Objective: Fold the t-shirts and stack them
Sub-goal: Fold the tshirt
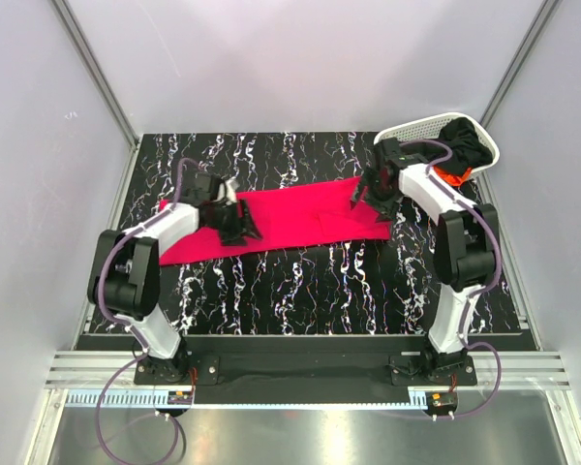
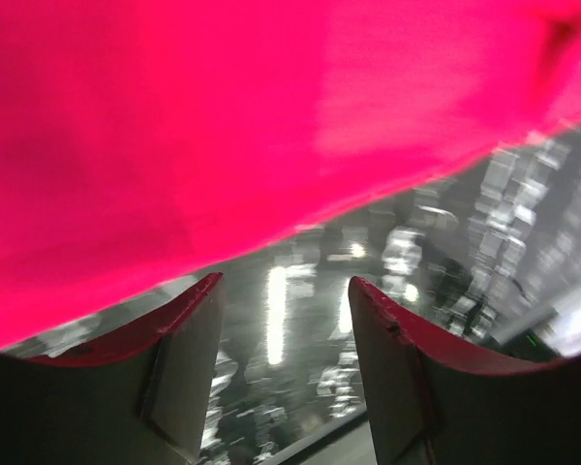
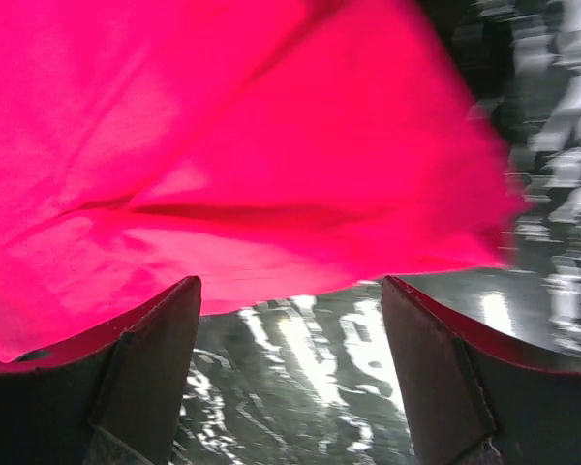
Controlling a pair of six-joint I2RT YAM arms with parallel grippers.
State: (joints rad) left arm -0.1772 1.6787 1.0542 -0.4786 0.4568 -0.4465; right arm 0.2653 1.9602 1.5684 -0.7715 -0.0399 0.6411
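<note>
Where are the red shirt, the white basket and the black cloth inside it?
red shirt (image 1: 300,218): top view, middle of the cloth.
white basket (image 1: 416,128): top view, left rim.
black cloth (image 1: 468,141): top view, middle of the bundle.

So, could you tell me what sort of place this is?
Probably a robot lab test booth: plain white walls on metal framing close in a black marbled table, with a left arm and right arm bolted at its near edge.

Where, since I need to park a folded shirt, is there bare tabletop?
The widest bare table is the near strip between the pinkish-red t-shirt and the near edge. A narrower strip runs behind the shirt to the far edge. The far right corner is crowded with the basket and the right gripper.
</note>
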